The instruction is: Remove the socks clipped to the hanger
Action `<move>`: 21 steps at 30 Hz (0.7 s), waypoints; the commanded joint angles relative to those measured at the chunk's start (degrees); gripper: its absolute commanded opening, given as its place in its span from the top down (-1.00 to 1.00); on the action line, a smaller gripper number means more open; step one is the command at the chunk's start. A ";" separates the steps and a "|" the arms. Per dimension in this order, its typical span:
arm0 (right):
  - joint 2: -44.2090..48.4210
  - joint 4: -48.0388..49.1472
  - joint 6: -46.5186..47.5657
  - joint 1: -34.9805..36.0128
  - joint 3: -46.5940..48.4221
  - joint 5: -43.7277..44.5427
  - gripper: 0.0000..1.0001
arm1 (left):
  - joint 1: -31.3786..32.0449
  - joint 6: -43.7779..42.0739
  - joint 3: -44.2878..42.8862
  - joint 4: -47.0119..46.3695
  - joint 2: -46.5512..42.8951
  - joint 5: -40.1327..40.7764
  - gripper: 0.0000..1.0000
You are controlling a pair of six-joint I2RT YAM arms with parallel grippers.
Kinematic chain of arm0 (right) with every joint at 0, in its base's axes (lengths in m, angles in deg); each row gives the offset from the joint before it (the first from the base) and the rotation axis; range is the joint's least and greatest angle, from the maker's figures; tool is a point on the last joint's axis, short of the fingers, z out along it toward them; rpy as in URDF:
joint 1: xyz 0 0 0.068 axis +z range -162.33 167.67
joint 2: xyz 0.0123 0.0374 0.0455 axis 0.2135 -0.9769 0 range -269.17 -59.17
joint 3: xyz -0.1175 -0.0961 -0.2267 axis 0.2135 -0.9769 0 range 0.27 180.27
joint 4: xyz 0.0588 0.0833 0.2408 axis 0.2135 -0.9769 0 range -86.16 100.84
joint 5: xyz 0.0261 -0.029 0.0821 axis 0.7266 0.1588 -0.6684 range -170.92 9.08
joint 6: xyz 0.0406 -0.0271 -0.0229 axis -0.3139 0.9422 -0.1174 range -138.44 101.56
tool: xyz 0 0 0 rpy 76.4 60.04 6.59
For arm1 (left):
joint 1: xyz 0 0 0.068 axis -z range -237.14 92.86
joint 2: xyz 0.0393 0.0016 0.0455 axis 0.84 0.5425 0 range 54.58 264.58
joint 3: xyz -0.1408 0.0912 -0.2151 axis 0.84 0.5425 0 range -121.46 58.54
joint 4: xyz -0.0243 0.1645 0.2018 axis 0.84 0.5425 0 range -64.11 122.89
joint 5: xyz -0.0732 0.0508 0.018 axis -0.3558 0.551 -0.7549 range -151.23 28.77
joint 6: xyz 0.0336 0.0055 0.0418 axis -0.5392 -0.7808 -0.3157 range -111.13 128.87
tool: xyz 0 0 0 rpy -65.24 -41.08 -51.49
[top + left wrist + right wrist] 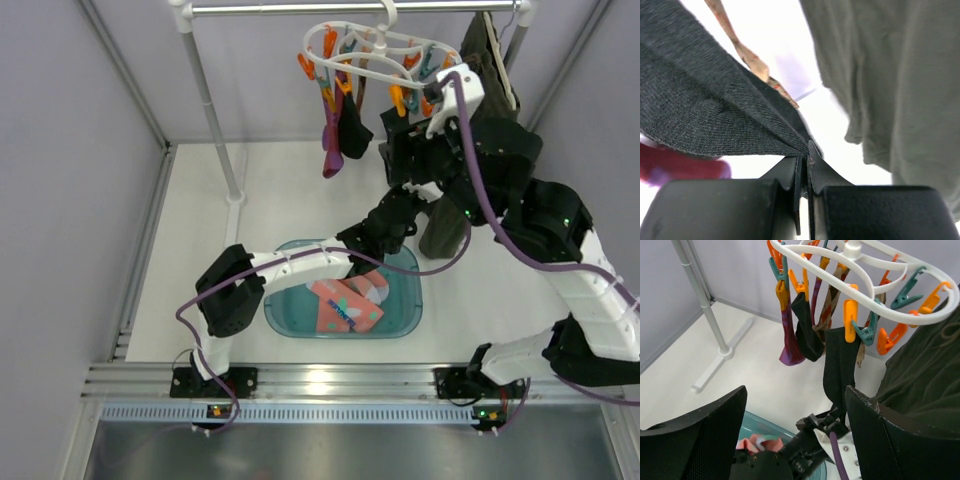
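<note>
The white ring hanger (pixel 372 50) (pixel 875 289) hangs from the rail with orange and teal clips. Clipped to it are a purple-orange sock (pixel 788 335), a short black sock (pixel 807 335), an argyle sock (pixel 830 302) and a long black sock (pixel 840 365). My left gripper (pixel 804 152) (pixel 832 417) is shut on the lower end of the long black sock (pixel 715 115), which is stretched taut. My right gripper (pixel 795 388) (pixel 398 150) is open just below the hanger, with the long black sock between its fingers.
A teal basin (pixel 412 300) on the table holds pink dotted socks (pixel 345 305). A dark olive garment (pixel 495 60) (pixel 925 370) (pixel 900 75) hangs right of the hanger. The rack's pole (pixel 210 110) and foot (pixel 720 362) stand at the left.
</note>
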 commanded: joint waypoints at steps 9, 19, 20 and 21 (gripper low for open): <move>-15.93 5.20 3.37 -8.07 10.31 1.34 -0.25 | 0.14 -2.82 -1.46 0.83 -0.96 7.41 1.00; -22.80 11.26 5.38 -11.86 12.78 11.88 -0.10 | 0.14 -3.69 -2.52 0.74 -0.43 7.06 1.00; -23.24 11.88 5.74 -12.04 12.78 12.59 -0.10 | 0.14 -3.78 -2.52 0.74 -0.60 6.89 1.00; -23.94 12.33 6.09 -12.39 12.78 13.21 -0.10 | 0.14 -3.78 -2.43 0.74 -0.78 6.71 1.00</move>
